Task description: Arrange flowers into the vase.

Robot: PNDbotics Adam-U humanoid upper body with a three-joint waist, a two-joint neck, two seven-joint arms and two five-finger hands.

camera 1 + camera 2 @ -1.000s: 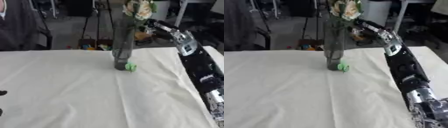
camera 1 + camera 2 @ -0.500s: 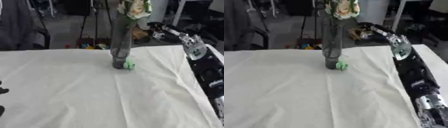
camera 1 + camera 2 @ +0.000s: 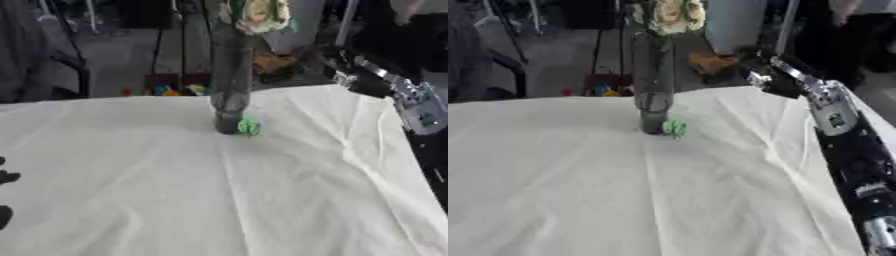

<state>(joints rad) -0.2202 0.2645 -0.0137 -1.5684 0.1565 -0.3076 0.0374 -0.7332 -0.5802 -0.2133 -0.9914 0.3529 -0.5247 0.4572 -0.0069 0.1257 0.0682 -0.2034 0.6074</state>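
White cloth (image 3: 131,175): dark vase (image 3: 229,90) upright, holds cream flowers (image 3: 256,12). Hand states unclear.

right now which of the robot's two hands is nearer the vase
The right hand, up at the table's far right edge beside the vase. The left hand shows only as dark fingertips at the near left edge.

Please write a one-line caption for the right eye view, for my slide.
Tall vase with pale flowers on a white cloth, a green bit at its base, right arm beside it.
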